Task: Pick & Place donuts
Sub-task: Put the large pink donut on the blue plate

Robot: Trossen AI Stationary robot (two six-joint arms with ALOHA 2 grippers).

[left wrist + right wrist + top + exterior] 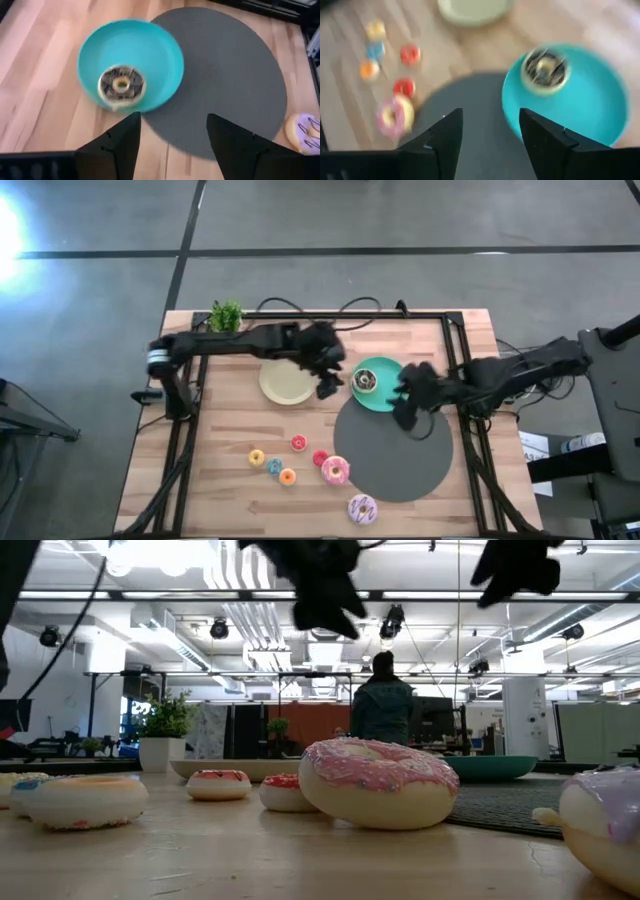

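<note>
The desk [230, 480] is pale wood with a visible plank grain, matt; the round grey mat [225, 65] looks woven, ribbed in fine concentric rings; the teal plate [150, 45] is smooth plastic with a soft sheen; the pink donut [378, 783] is glossy, its icing flecked with sprinkles.

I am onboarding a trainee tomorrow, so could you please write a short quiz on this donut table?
1. True or false: the teal plate is empty.
2. Which plate holds no donut?
3. Multiple choice: the lilac drizzled donut lies A) on the grey mat, B) on the bare wood, C) on a plate.

Key:
1. False; a brown donut lies in it.
2. The beige plate.
3. B.
</note>
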